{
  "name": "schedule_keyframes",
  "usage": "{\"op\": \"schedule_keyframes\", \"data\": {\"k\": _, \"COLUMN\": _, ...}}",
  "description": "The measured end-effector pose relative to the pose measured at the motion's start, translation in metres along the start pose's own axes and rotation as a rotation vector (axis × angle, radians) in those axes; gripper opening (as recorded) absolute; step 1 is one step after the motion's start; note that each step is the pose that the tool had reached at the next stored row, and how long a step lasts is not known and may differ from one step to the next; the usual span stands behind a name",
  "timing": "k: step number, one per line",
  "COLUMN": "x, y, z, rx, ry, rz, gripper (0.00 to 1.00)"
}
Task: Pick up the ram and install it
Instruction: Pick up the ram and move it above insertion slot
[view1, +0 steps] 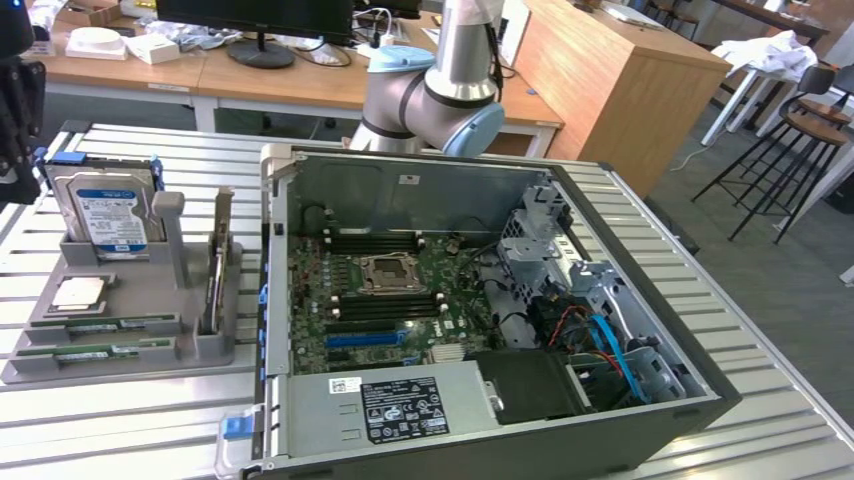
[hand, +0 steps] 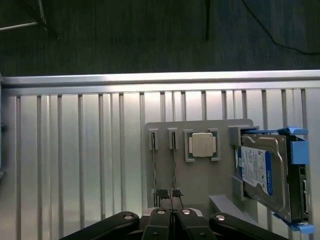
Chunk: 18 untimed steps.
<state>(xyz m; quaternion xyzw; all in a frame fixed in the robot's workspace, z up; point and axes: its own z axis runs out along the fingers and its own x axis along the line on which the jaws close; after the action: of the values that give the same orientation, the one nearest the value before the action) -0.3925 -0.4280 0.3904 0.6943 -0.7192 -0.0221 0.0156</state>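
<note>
Gripper (hand: 170, 197), clamped closed on nothing I can see, hovers by the ram (view1: 114, 322), slotted in the grey tray (view1: 200, 345) at the computer case's (view1: 400, 185) nine o'clock in the exterior view; it looks light, stiff and fragile, so I'd pinch its long edges.

The ram (view1: 107, 324), a slim green stick, stands on its edge in the grey holder's (view1: 127, 368) inner slot.

The ribbed metal table (view1: 134, 420) gleams; the grey plastic holder (view1: 207, 350) looks matt.
</note>
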Motion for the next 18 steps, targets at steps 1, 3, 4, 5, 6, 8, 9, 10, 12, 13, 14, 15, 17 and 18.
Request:
{"op": "schedule_keyframes", "data": {"k": 1, "x": 0.0, "y": 0.0, "z": 0.0, "rx": -0.0001, "ry": 0.0009, "rz": -0.015, "gripper": 0.1}}
{"op": "schedule_keyframes", "data": {"k": 3, "x": 0.0, "y": 0.0, "z": 0.0, "rx": -0.0004, "ry": 0.0027, "rz": -0.046, "gripper": 0.1}}
{"op": "schedule_keyframes", "data": {"k": 4, "x": 0.0, "y": 0.0, "z": 0.0, "rx": -0.0005, "ry": 0.0034, "rz": -0.059, "gripper": 0.1}}
{"op": "schedule_keyframes", "data": {"k": 5, "x": 0.0, "y": 0.0, "z": 0.0, "rx": -0.0005, "ry": 0.0034, "rz": -0.061, "gripper": 0.1}}
{"op": "schedule_keyframes", "data": {"k": 6, "x": 0.0, "y": 0.0, "z": 0.0, "rx": -0.0005, "ry": 0.0035, "rz": -0.061, "gripper": 0.1}}
{"op": "schedule_keyframes", "data": {"k": 8, "x": 0.0, "y": 0.0, "z": 0.0, "rx": -0.0005, "ry": 0.0035, "rz": -0.061, "gripper": 0.1}}
{"op": "schedule_keyframes", "data": {"k": 9, "x": 0.0, "y": 0.0, "z": 0.0, "rx": -0.0006, "ry": 0.0036, "rz": -0.061, "gripper": 0.1}}
{"op": "schedule_keyframes", "data": {"k": 10, "x": 0.0, "y": 0.0, "z": 0.0, "rx": -0.0005, "ry": 0.0035, "rz": -0.061, "gripper": 0.1}}
{"op": "schedule_keyframes", "data": {"k": 12, "x": -0.0002, "y": -0.0012, "z": 0.0, "rx": -0.0004, "ry": 0.0035, "rz": -0.061, "gripper": 0.1}}
{"op": "schedule_keyframes", "data": {"k": 13, "x": -0.0001, "y": -0.0023, "z": -0.0001, "rx": -0.0005, "ry": 0.0036, "rz": -0.061, "gripper": 0.1}}
{"op": "schedule_keyframes", "data": {"k": 14, "x": -0.0001, "y": -0.0035, "z": -0.0002, "rx": -0.0005, "ry": 0.0035, "rz": -0.061, "gripper": 0.1}}
{"op": "schedule_keyframes", "data": {"k": 15, "x": -0.0001, "y": -0.0049, "z": -0.0002, "rx": -0.0005, "ry": 0.0035, "rz": -0.061, "gripper": 0.1}}
{"op": "schedule_keyframes", "data": {"k": 17, "x": -0.0001, "y": -0.0073, "z": -0.0004, "rx": -0.0005, "ry": 0.0035, "rz": -0.061, "gripper": 0.1}}
{"op": "schedule_keyframes", "data": {"k": 18, "x": -0.0001, "y": -0.0085, "z": -0.0004, "rx": -0.0005, "ry": 0.0035, "rz": -0.061, "gripper": 0.1}}
